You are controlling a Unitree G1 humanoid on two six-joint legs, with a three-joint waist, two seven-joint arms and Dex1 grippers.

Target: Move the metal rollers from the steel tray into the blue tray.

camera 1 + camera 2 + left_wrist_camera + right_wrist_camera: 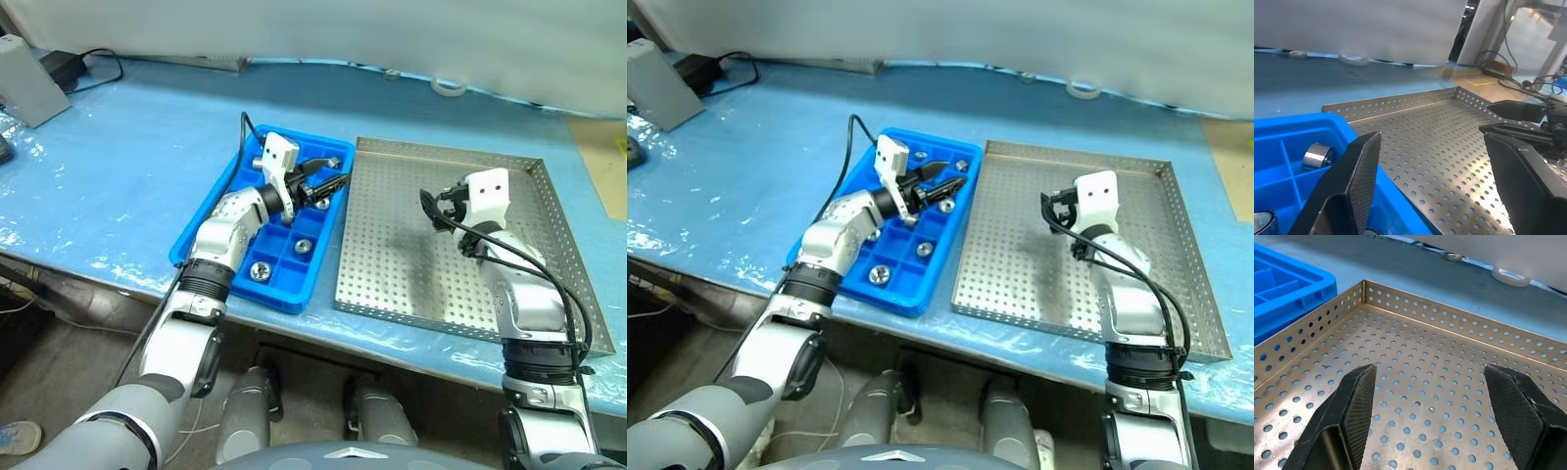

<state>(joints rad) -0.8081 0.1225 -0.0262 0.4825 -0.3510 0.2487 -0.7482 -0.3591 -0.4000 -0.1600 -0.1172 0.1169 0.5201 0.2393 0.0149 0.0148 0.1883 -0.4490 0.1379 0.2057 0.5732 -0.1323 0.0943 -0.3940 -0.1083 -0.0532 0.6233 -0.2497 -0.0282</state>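
The left gripper (1430, 191) hovered over the blue tray (201, 230), its fingers spread and empty. The right gripper (1442, 418) hung above the steel tray (549, 211), its fingers likewise spread with nothing between them. Several metal rollers (261, 270) sat in separate compartments of the blue tray, just beside the steel tray.

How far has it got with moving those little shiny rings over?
It looks nearly or fully finished. Several metal rollers sit in compartments of the blue tray, and the visible floor of the steel tray holds none. Nothing is in hand: the left end effector over the blue tray and the right end effector over the steel tray are both open.
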